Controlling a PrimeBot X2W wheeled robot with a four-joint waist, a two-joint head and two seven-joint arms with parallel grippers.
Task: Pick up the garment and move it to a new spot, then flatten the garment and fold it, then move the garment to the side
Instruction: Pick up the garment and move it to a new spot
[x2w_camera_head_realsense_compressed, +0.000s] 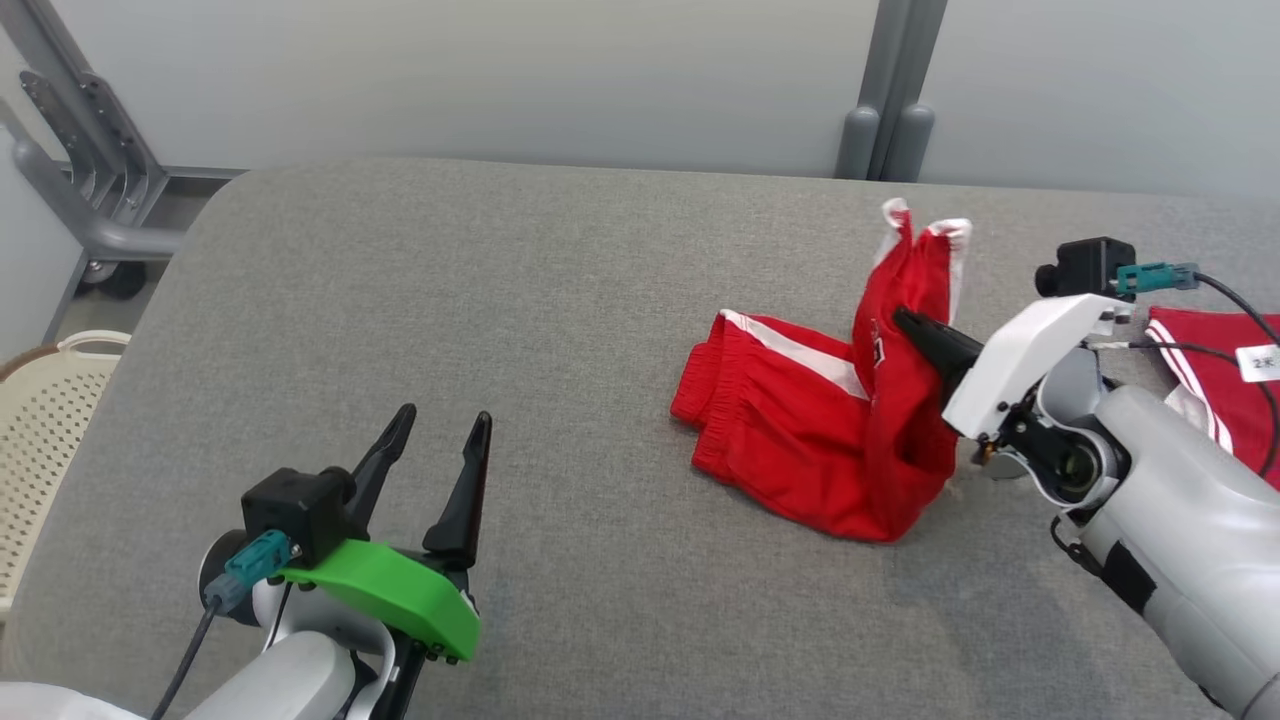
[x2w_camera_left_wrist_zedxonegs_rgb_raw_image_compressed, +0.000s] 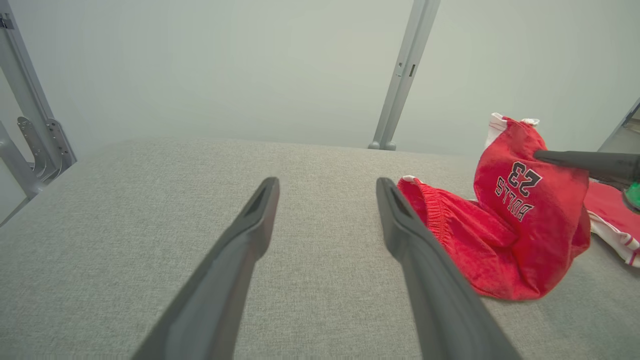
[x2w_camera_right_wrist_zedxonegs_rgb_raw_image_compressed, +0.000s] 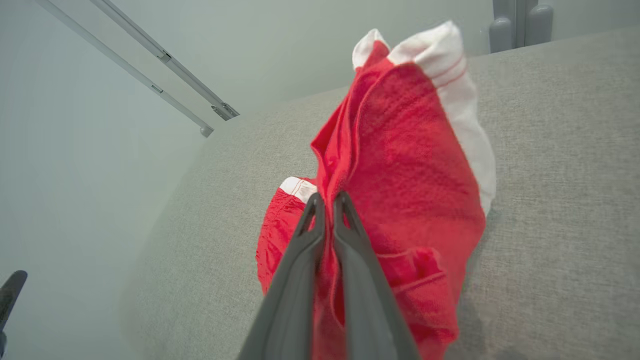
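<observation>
Nearest you, at the lower left of the head view, your left gripper (x2w_camera_head_realsense_compressed: 443, 415) hovers above the grey fabric table (x2w_camera_head_realsense_compressed: 500, 300) with its two dark fingers spread wide and nothing between them; the left wrist view shows the same gap (x2w_camera_left_wrist_zedxonegs_rgb_raw_image_compressed: 326, 182).

Right of centre, the red shorts (x2w_camera_head_realsense_compressed: 800, 430) lie partly on the table. One leg is raised, pinched in your right gripper (x2w_camera_head_realsense_compressed: 900, 318). In the right wrist view the fingers are pressed together on the cloth (x2w_camera_right_wrist_zedxonegs_rgb_raw_image_compressed: 328, 197), and red fabric (x2w_camera_right_wrist_zedxonegs_rgb_raw_image_compressed: 410, 165) with a white hem stands above them. In the left wrist view you can read "BULLS 23" upside down, in dark letters, on the raised leg (x2w_camera_left_wrist_zedxonegs_rgb_raw_image_compressed: 520, 240).

At the right edge of the head view lies a second red garment (x2w_camera_head_realsense_compressed: 1215, 380) with white stripes, making two garments in all. Your right arm's cable carries one white tag (x2w_camera_head_realsense_compressed: 1258, 362).

At the left edge is one pale perforated basket (x2w_camera_head_realsense_compressed: 40, 420). Farthest off, two grey posts (x2w_camera_head_realsense_compressed: 885, 140) stand behind the table.
</observation>
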